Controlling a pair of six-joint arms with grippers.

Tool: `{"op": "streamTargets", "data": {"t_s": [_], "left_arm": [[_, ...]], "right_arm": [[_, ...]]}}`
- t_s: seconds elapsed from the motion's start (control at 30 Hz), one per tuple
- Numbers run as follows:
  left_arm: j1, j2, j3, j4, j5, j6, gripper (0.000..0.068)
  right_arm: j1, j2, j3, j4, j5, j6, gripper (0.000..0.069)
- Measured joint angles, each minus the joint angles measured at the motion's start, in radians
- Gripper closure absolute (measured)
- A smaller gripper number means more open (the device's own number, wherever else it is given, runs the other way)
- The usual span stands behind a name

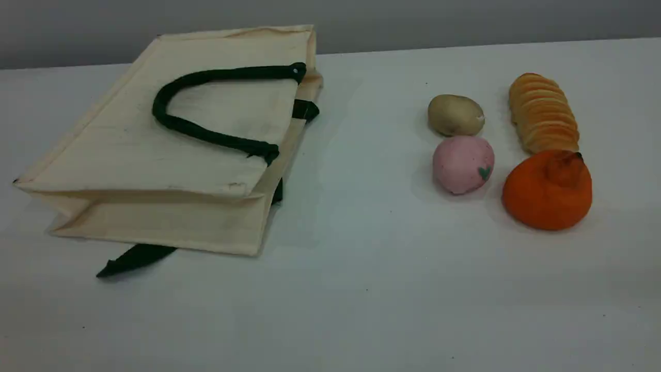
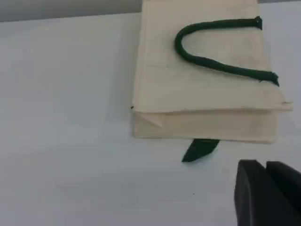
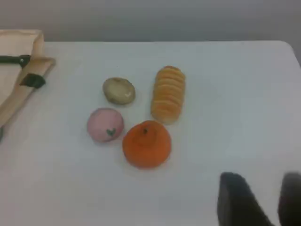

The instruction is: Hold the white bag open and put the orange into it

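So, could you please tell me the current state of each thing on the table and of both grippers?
white bag: lying flat on its side, mouth collapsed
orange: on the table, free
pink fruit: on the table, free
left gripper: nearly shut, empty
right gripper: open, empty

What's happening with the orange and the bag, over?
Left gripper nearly shut, right gripper parted, both empty. White bag flat on its side, orange untouched. Pink fruit between them, over.
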Motion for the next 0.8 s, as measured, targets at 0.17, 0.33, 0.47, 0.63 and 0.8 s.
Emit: {"op": "streamTargets", "data": {"t_s": [0.17, 0.33, 0.47, 0.63, 0.8], "left_arm": [[0.000, 0.000, -0.007, 0.001, -0.002, -0.027, 0.0599], [0.000, 0.033, -0.059, -0.013, -0.060, -0.027, 0.0526], [0.000, 0.139, -0.131, -0.031, -0.072, -0.022, 0.0418], [0.000, 0.332, -0.207, -0.016, -0.091, 0.007, 0.0318], [0.000, 0.540, -0.238, -0.017, -0.120, 0.010, 0.0303]], "right_arm": [[-0.001, 0.000, 0.000, 0.016, 0.000, 0.001, 0.0456], [-0.001, 0.000, -0.010, 0.033, -0.009, 0.001, 0.0445], [-0.001, 0.051, -0.044, 0.084, -0.052, -0.015, 0.0388], [-0.001, 0.193, -0.058, 0.172, -0.138, -0.086, 0.0276], [-0.001, 0.376, -0.059, 0.343, -0.196, -0.213, 0.0204]]}}
